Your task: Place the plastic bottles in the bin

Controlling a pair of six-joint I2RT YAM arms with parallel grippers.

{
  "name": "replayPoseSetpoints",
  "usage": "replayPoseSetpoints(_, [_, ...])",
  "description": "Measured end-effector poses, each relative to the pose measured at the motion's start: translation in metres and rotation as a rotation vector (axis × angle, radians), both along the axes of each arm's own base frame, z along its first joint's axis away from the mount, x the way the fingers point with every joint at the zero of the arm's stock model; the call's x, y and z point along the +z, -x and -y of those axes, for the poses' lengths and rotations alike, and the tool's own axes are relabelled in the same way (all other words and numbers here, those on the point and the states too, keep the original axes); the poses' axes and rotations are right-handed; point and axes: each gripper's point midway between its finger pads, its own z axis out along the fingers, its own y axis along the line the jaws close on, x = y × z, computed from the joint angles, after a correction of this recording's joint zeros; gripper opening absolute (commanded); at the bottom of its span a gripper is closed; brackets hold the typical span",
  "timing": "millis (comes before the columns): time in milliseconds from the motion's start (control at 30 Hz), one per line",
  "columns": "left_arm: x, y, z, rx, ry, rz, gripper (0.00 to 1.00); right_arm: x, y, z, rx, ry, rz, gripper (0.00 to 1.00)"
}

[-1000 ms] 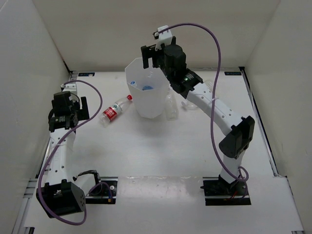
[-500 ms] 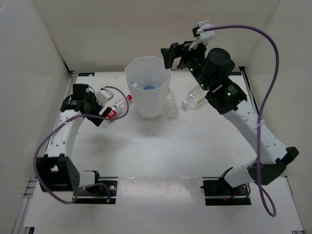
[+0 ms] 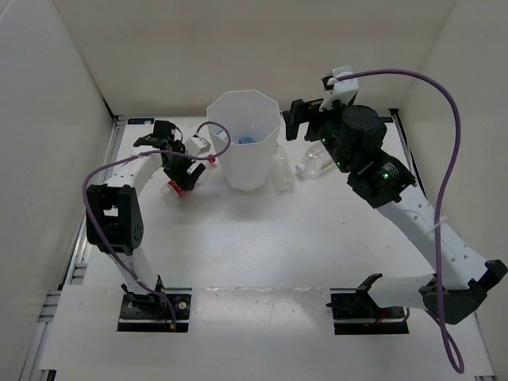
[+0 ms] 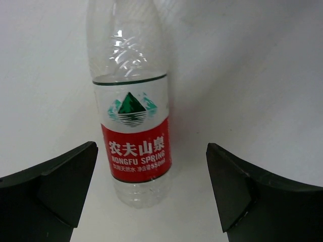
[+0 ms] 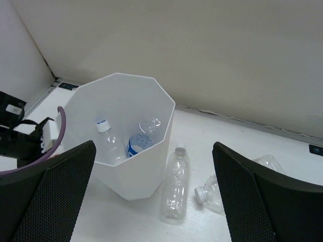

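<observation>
- A white table [image 3: 262, 246] fills the overhead view, with both arm bases at its bottom edge.
- Left of centre in that view, the left gripper [image 4: 151, 186] is spread wide and holds nothing.
- The red bottle [image 4: 133, 146] lies on the table between its fingers. In the wrist view there is a gap on each side, so neither finger touches it.
- The bin [image 5: 136, 176] stands upright at upper centre of the overhead view, just right of the red bottle.
- Two bottles are inside the bin: a blue bottle [image 5: 135, 146] and, to its left in the right wrist view, a capped bottle [image 5: 104, 138].
- A clear bottle [image 5: 175, 184] lies on the table just right of the bin.
- A wide bottle [image 5: 217, 189] with a white cap lies further right.
- The right gripper [image 5: 154, 166] hangs at upper right of the overhead view. It is fully open and empty, raised above the table and facing the bin.
</observation>
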Motion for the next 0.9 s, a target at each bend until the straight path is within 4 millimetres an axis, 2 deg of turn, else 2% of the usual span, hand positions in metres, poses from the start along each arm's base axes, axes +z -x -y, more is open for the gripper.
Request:
replayPoseSetpoints(167, [-0.009,-0.017,-0.005,0.059,-0.014,0.044,1.0,0.015,0.012,0.016,-0.023,-0.029,0.026,1.0])
replayPoseSetpoints(267, [-0.015,-0.022,-0.007,0.077,-0.022,0.055,1.0,0.013,0.016,0.021,-0.031,-0.032,0.023,1.0])
replayPoseSetpoints(433, [-0.021,-0.016,-0.008,0.079,0.011,0.041,1.0,0.0,0.015,0.022,-0.041,-0.008,-0.01,1.0])
replayPoseSetpoints(667, [-0.001,-0.013,-0.018,0.087,0.081,0.078,1.0,-0.005,0.012,0.026,-0.06,0.0,-0.02,1.0])
replayPoseSetpoints(900, [-0.016,-0.009,-0.009,0.061,0.101,0.034,1.0,-0.013,0.013,0.027,-0.063,0.021,-0.041,1.0])
